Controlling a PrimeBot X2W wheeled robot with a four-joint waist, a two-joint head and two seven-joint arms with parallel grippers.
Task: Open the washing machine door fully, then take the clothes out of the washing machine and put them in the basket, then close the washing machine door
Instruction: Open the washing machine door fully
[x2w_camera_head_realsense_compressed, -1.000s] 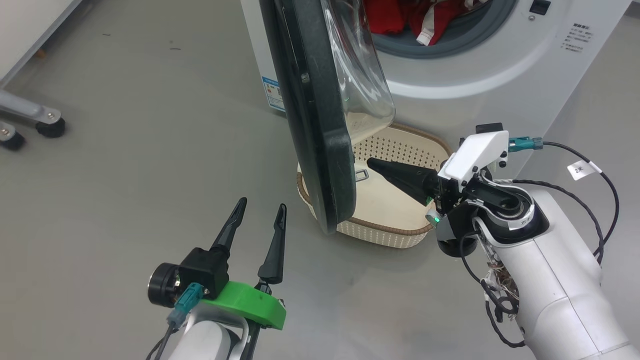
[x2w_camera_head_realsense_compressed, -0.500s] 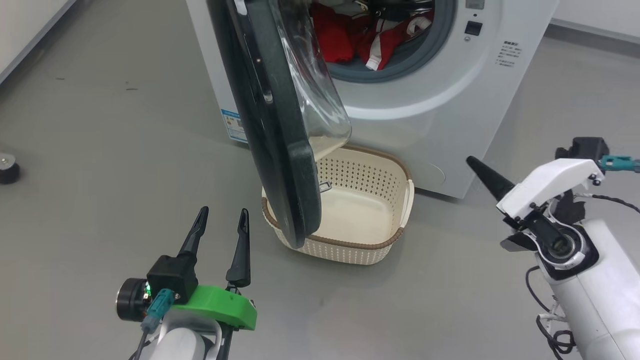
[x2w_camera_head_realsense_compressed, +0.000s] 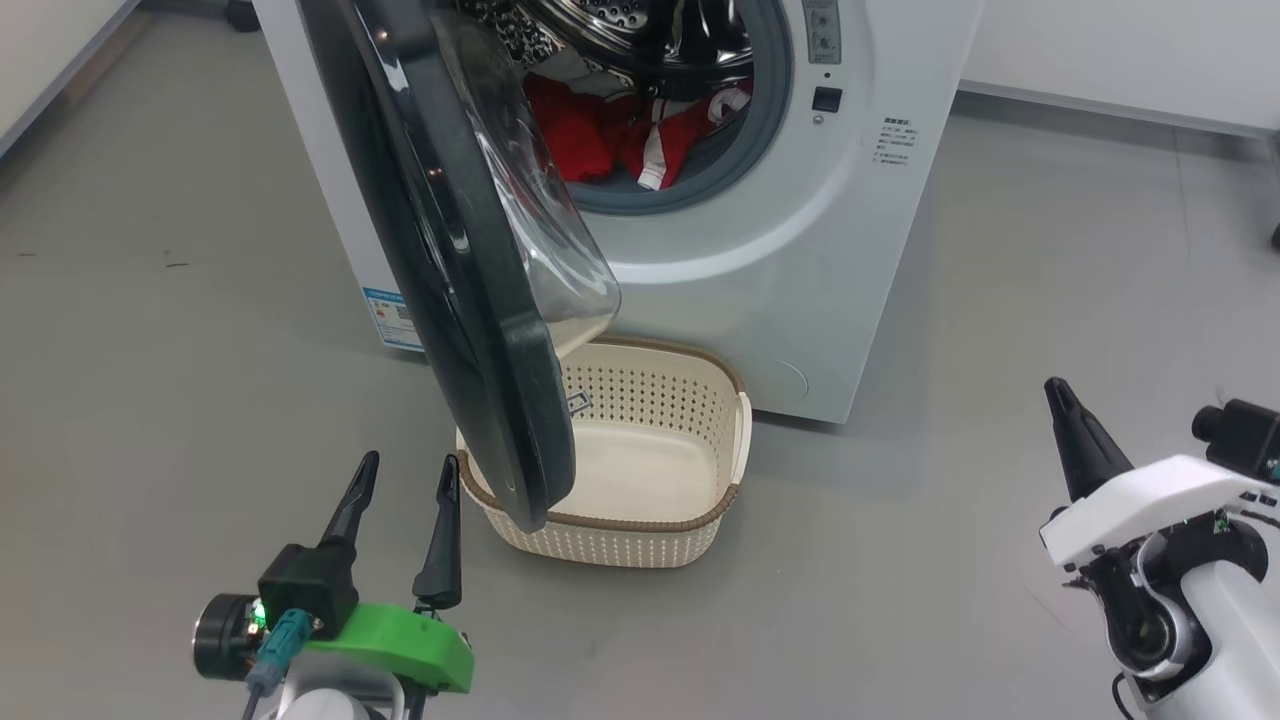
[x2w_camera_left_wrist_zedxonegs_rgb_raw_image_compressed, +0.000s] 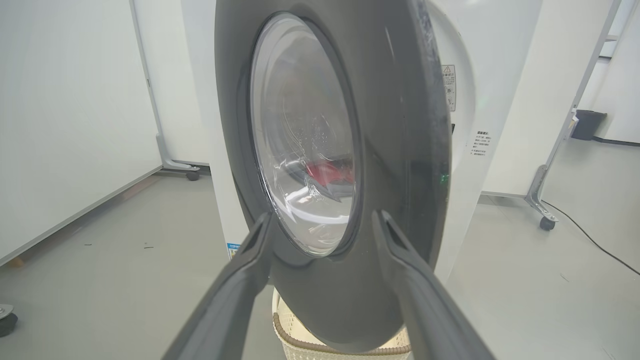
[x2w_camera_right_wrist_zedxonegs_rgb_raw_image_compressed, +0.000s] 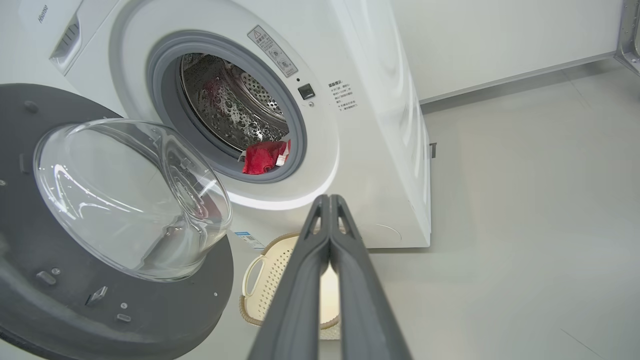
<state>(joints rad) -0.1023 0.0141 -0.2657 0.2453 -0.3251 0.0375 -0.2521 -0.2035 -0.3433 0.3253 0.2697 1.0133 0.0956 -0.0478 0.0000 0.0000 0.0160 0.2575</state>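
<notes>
Head view has the right gripper (x2w_camera_head_realsense_compressed: 1058, 397), shut and empty, drawn back from the washing machine door (x2w_camera_head_realsense_compressed: 480, 330), which hangs partly open over the basket (x2w_camera_head_realsense_compressed: 620, 525); with the clothes (x2w_camera_head_realsense_compressed: 600, 135) unmoved in the drum, the wide-open, empty left gripper (x2w_camera_head_realsense_compressed: 410, 462) probably stays still while the right one opens next.

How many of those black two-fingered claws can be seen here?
2. The left gripper is at the head view's lower left, fingers apart, near the lower edge of the washing machine door. The right gripper is at the lower right, fingers pressed together, holding nothing.
</notes>
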